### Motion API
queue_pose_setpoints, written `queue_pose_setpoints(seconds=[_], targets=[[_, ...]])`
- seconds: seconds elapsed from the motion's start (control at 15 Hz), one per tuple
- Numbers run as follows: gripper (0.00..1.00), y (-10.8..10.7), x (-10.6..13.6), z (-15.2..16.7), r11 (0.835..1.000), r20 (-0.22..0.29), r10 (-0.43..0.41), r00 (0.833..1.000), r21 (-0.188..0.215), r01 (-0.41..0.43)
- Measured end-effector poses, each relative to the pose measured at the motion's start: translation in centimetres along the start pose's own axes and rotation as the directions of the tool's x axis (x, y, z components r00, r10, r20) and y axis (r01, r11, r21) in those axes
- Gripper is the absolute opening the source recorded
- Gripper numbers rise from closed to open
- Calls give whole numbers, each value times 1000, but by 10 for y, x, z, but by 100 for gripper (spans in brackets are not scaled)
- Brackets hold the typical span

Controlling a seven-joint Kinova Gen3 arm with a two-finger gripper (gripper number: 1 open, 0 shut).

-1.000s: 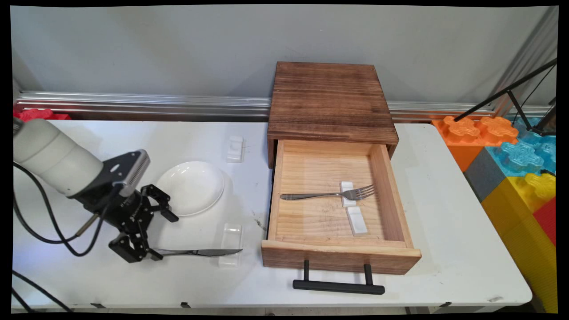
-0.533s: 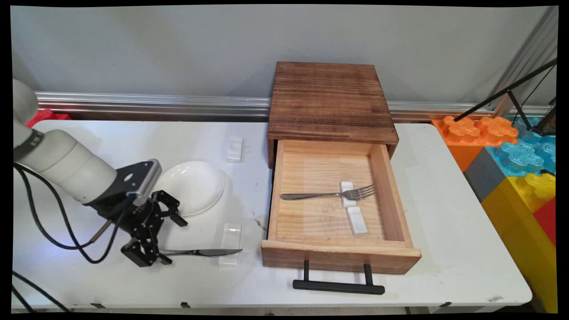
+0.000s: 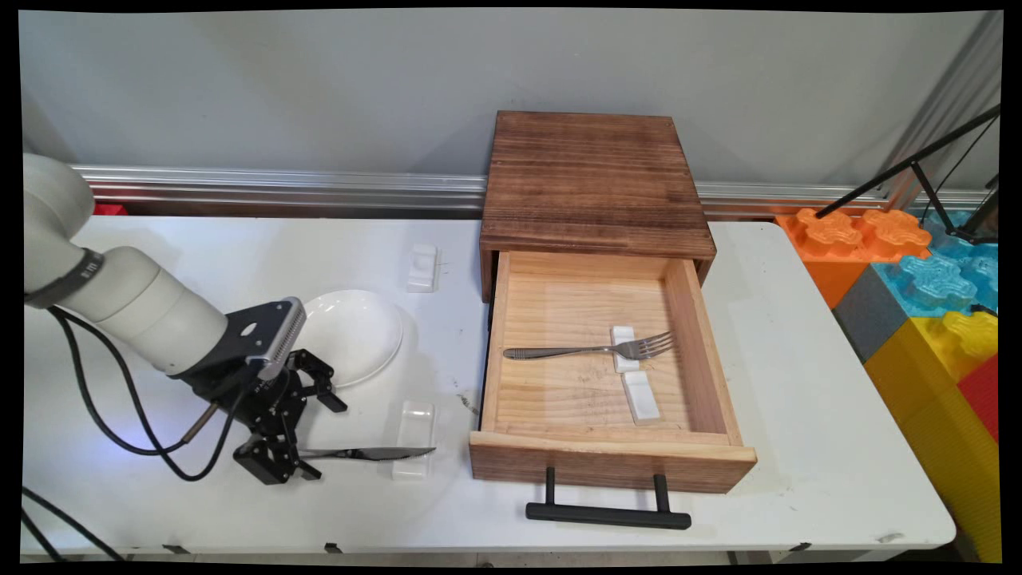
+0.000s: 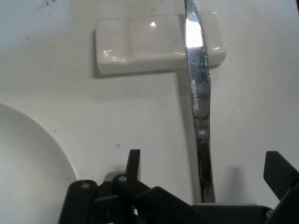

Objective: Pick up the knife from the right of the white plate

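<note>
A steel table knife [image 3: 375, 454] lies on the white table near its front left, its blade laid across a small white ceramic rest [image 3: 417, 419]. My gripper [image 3: 323, 439] is low at the handle end, open, with one finger on each side of the handle. In the hand view the knife [image 4: 198, 107] runs up from between my fingers [image 4: 133, 163] to the rest [image 4: 140, 44], and the gripper [image 4: 205, 170] straddles it without closing. A white plate [image 3: 351, 331] lies just behind the gripper, and its rim [image 4: 23, 163] shows at the left of the hand view.
A wooden box [image 3: 595, 176] stands at the back with its drawer [image 3: 707, 351] pulled open. Inside it a fork [image 3: 591, 350] lies across a white rest [image 3: 639, 391]. Another white rest [image 3: 422, 267] sits behind the plate. Coloured foam blocks [image 3: 918, 279] are stacked past the table's right end.
The gripper has moved right along the table, farther over the knife's handle toward the blade. The knife, the plate and the drawer have stayed put.
</note>
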Motion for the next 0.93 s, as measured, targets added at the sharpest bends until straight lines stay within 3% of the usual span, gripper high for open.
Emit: queue_pose_setpoints(seconds=[0.93], targets=[[100,-2,5,19,1000,4,-12,1000,8,12]])
